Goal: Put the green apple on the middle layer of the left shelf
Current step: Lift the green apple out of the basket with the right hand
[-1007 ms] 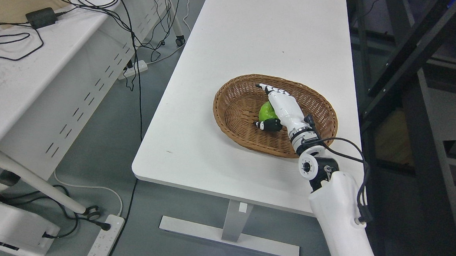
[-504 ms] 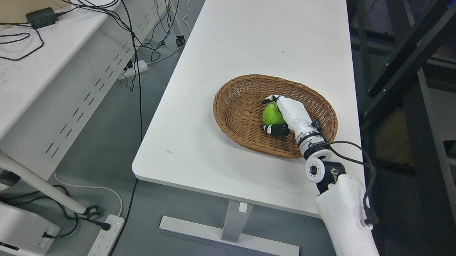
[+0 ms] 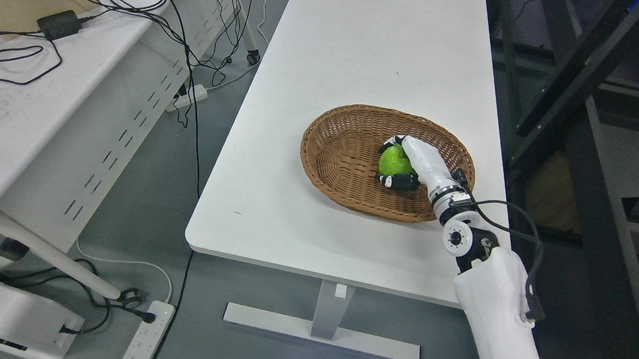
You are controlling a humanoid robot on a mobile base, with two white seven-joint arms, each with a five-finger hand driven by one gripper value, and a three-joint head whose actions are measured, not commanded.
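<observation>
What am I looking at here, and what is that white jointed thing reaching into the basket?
You are seeing through a camera on a humanoid robot's head, looking down. The white jointed thing is its right arm, ending in the right hand. Its fingers are curled around a green apple inside a wicker basket, which sits on a white table. The other arm is out of view. To the left stands another table carrying black cables.
</observation>
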